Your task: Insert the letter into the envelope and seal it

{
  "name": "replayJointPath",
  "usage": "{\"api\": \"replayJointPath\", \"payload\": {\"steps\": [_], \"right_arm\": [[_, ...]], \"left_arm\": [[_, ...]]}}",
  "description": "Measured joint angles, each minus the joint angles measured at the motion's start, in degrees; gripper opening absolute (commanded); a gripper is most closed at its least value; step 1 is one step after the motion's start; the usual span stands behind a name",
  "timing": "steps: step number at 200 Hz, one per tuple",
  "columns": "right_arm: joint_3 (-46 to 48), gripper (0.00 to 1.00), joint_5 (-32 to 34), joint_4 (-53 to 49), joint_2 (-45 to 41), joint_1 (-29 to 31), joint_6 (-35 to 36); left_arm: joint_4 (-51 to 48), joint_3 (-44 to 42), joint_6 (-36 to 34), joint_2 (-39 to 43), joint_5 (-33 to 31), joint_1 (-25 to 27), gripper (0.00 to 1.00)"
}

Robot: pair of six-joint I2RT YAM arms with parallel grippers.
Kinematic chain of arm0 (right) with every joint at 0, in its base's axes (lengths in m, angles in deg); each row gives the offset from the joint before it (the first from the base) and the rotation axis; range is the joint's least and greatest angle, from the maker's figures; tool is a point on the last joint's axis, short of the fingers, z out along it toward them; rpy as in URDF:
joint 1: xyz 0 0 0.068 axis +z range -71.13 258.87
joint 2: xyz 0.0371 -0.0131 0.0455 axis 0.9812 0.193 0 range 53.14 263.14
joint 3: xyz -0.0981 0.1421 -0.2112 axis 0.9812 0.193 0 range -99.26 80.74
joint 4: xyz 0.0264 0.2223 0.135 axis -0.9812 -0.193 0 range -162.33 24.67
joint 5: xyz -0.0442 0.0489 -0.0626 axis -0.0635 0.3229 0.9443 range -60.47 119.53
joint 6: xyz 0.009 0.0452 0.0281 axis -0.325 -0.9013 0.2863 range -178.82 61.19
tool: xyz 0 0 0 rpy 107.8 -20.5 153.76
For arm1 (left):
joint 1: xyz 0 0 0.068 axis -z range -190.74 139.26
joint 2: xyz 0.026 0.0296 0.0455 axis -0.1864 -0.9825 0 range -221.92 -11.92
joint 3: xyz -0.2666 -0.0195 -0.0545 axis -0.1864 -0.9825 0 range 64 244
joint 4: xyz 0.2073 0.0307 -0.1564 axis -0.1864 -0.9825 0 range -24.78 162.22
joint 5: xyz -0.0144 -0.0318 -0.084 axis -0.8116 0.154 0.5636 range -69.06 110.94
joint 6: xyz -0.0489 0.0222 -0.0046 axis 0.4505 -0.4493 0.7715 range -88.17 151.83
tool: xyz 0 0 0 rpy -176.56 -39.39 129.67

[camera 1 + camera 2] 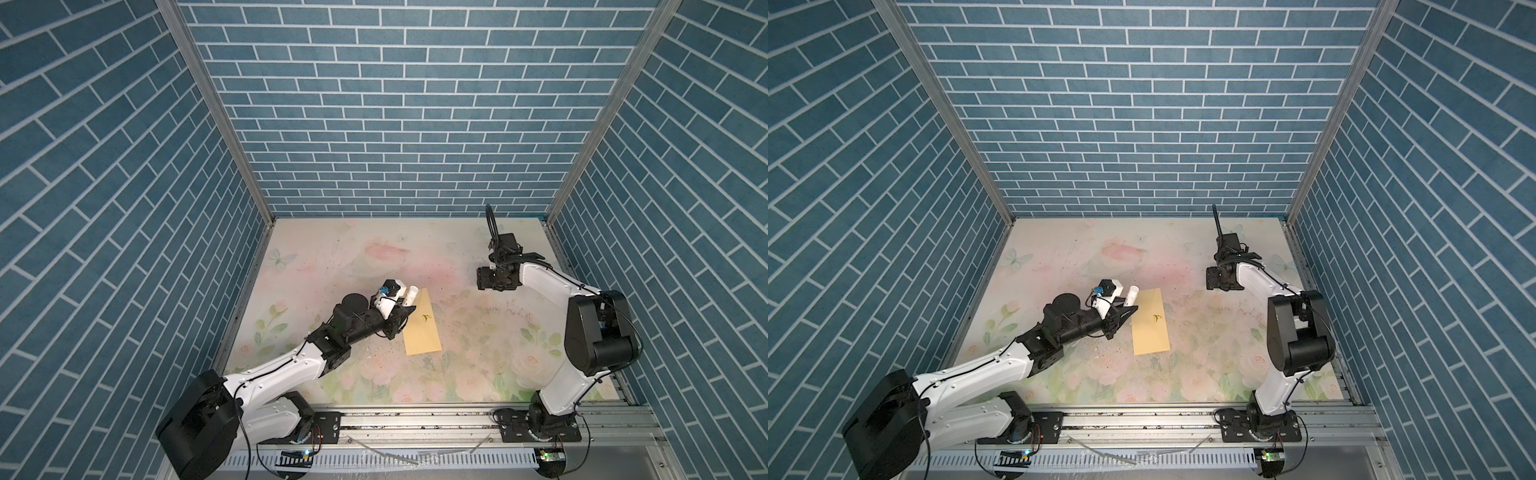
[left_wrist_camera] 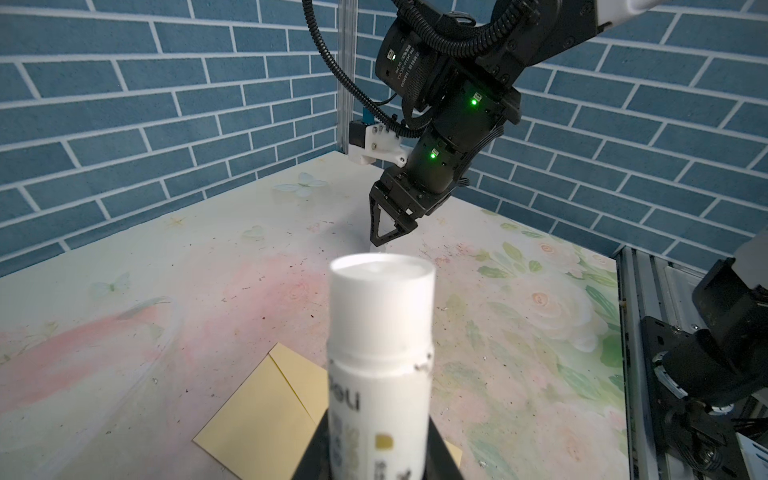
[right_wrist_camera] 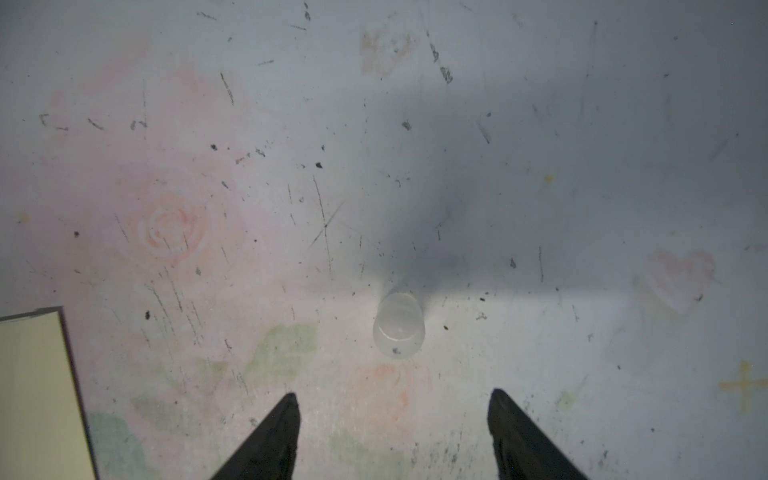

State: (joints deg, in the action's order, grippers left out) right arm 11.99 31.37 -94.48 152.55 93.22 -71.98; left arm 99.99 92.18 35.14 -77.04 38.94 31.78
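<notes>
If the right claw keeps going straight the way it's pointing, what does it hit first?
Probably the small translucent cap on the table: it sits ahead of the open right claw, in line with the gap between its tips. Depth is unclear.

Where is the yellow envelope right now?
In both top views the envelope lies flat near the middle of the flowery table, just right of the left gripper, which holds a white glue stick.

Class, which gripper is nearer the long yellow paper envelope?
Left. The left gripper, holding a white glue stick, hangs beside the envelope's long edge; the right gripper hovers well apart, near a small translucent cap.
</notes>
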Motion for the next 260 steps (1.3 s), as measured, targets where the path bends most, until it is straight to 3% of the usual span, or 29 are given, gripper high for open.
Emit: {"api": "replayJointPath", "payload": {"steps": [96,260], "right_arm": [[-3.63,0.49,1.09,-2.14,5.81,-0.02,1.68],[-6.75,0.32,1.66,-2.29,11.34,-0.02,2.99]], "left_arm": [[-0.04,0.0,0.02,0.0,0.02,0.0,0.0],[-0.07,0.0,0.44,-0.13,0.02,0.0,0.0]]}}
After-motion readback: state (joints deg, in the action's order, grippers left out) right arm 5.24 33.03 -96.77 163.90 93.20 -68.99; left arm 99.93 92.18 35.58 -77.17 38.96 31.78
